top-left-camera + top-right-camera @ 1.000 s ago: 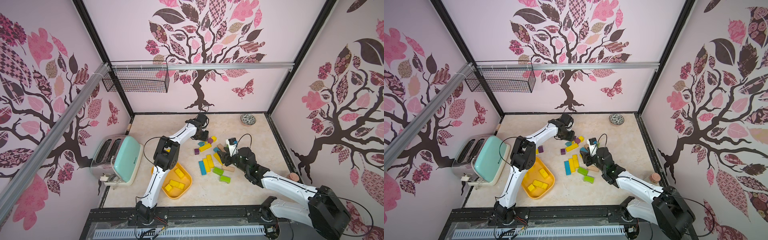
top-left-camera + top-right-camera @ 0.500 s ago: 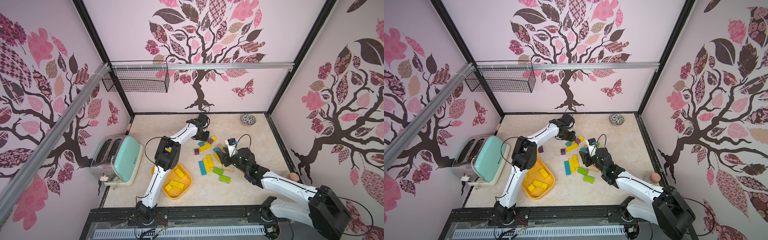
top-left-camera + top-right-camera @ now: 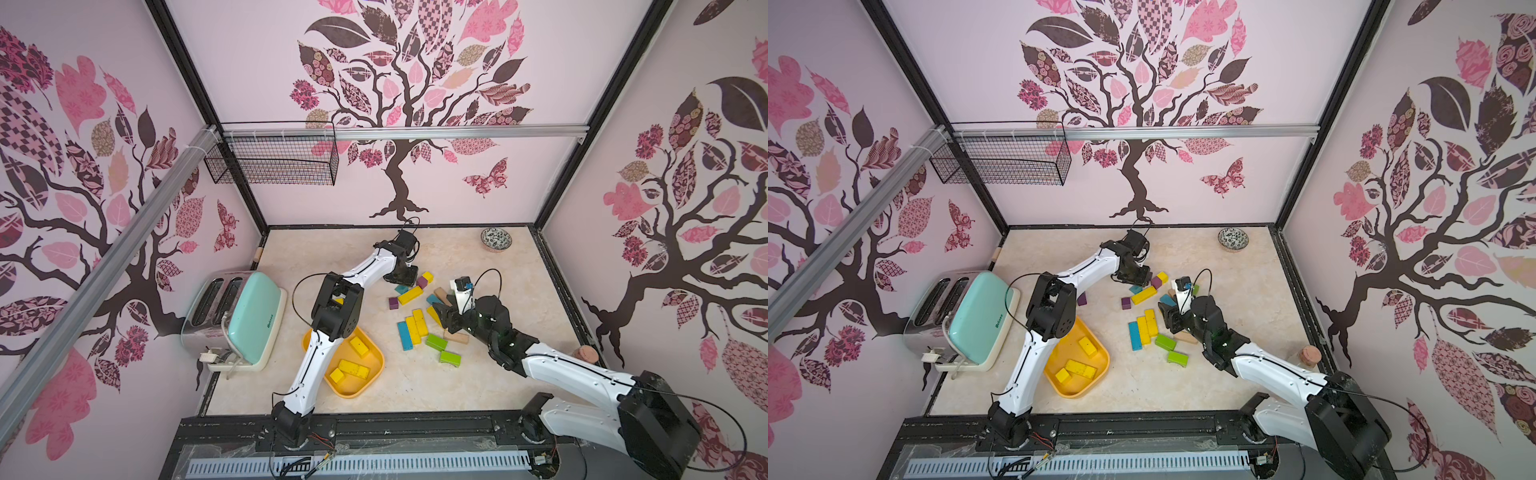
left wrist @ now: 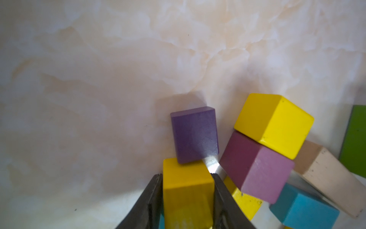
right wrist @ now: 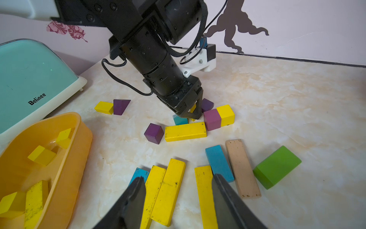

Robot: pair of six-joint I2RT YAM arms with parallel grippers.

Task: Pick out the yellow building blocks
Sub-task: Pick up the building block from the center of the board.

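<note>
Left wrist view: L gripper point(image 4: 186, 176) jaws closing on yellow block point(image 4: 187, 198); purple cube point(image 4: 195, 134) just past tips.
R gripper point(image 5: 178, 177): jaws apart, nothing held; yellow bars point(image 5: 168, 188) betw. them.

Bright, soft, even light; the blocks point(image 3: 415, 326) cast faint shadows. In both top views the posts point(image 3: 197, 95) point(image 3: 916, 83) lean out toward ten and two o'clock, lens stretch. Left wrist view: the yellow block point(image 4: 188, 196) sits dim and blurred, with white glare on the table point(image 4: 213, 167) beside it. Right wrist view: the right gripper point(image 5: 178, 177) is smeared, blocks beyond crisp.
</note>
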